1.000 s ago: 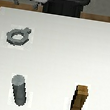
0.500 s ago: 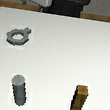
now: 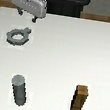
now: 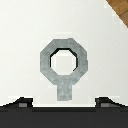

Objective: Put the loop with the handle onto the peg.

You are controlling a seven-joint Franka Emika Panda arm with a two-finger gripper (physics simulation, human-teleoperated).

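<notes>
Loop with the handle (image 3: 18,36) lies flat on the table (image 3: 60,62), at about 12 o'clock from the peg (image 3: 19,89) and well apart from it. The end effector (image 3: 27,16) hovers near it, released and holding nothing, probably to line up a grasp on the stubby tab. At 3 o'clock from the peg stands a brown block (image 3: 80,100).

We see a white table (image 3: 60,57) carrying three things; the loop with the handle (image 3: 18,36) lies flat toward the exterior view's left, far side, its stubby handle pointing to the exterior view's right; the peg (image 3: 19,90) stands upright near the front edge, left of centre; a brown wooden block (image 3: 80,100) stands upright beside it toward the exterior view's right, well apart; in the wrist view the loop (image 4: 63,63) lies on bare white surface.
</notes>
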